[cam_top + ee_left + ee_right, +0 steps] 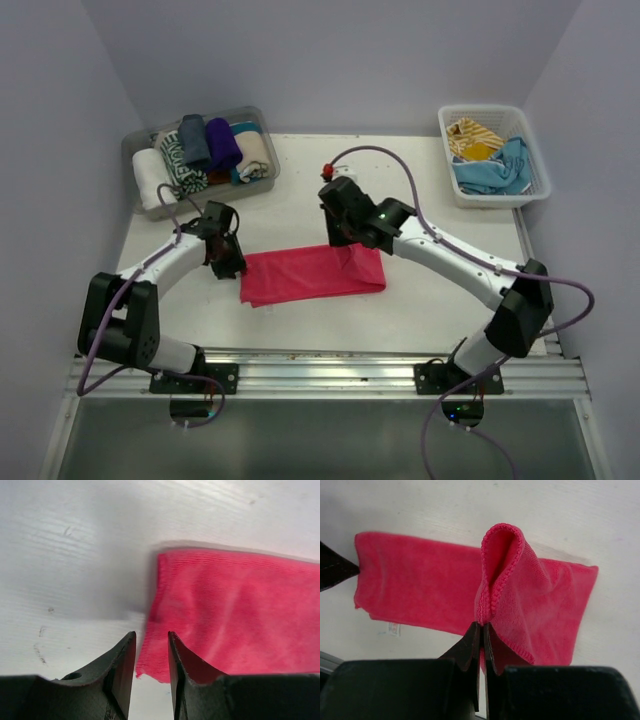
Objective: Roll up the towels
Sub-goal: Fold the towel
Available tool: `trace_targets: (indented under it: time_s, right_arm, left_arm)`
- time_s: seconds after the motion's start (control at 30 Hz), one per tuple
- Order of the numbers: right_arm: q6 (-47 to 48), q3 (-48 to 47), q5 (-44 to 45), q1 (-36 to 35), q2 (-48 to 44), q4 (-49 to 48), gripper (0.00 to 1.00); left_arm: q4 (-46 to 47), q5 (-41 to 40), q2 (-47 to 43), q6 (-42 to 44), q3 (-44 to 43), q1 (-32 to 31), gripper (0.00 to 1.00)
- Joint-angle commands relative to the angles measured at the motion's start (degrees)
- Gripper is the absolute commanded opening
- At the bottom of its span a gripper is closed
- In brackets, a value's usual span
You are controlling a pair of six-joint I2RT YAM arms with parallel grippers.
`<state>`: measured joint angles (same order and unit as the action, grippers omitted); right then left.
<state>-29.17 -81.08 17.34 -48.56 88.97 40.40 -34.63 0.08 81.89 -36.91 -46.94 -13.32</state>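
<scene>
Right gripper (482, 626) pinches pink towel (415, 582) end, raised to start roll; left gripper (151, 639) spread, empty, at opposite end.

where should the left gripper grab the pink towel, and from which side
Grip the left short edge of the pink towel, coming in low from the left. It lies as a flat folded strip, the right gripper is shut on its raised right end, and the open left gripper faces that free edge.
</scene>
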Motion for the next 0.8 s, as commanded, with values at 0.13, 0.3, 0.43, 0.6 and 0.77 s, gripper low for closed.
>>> trace_targets:
  time_s: [0.13,0.3,0.43,0.6,0.77]
  right_arm:
    - [-1.0,-11.7,0.7,-9.5,11.2,-2.8,0.00]
    - [-1.5,-18.1,-0.6,-13.0,18.8,-3.6,0.00]
    - [-1.9,-22.6,-1.3,-15.1,24.6,-3.3,0.00]
    - [-2.7,-27.6,-1.9,-16.0,30.6,-3.3,0.00]
    - [-3.4,-29.7,-3.4,-16.3,35.0,-4.1,0.00]
  left_arm:
    - [3.3,-0.3,3.4,1.7,3.7,1.9,0.33]
    - [4.5,-0.3,4.6,1.7,4.6,2.1,0.30]
    - [4.4,-0.3,4.4,2.0,4.6,2.2,0.30]
    - [4.0,-0.4,3.5,2.2,4.8,2.5,0.30]
    - [3.1,-0.4,1.9,2.1,5.3,2.6,0.31]
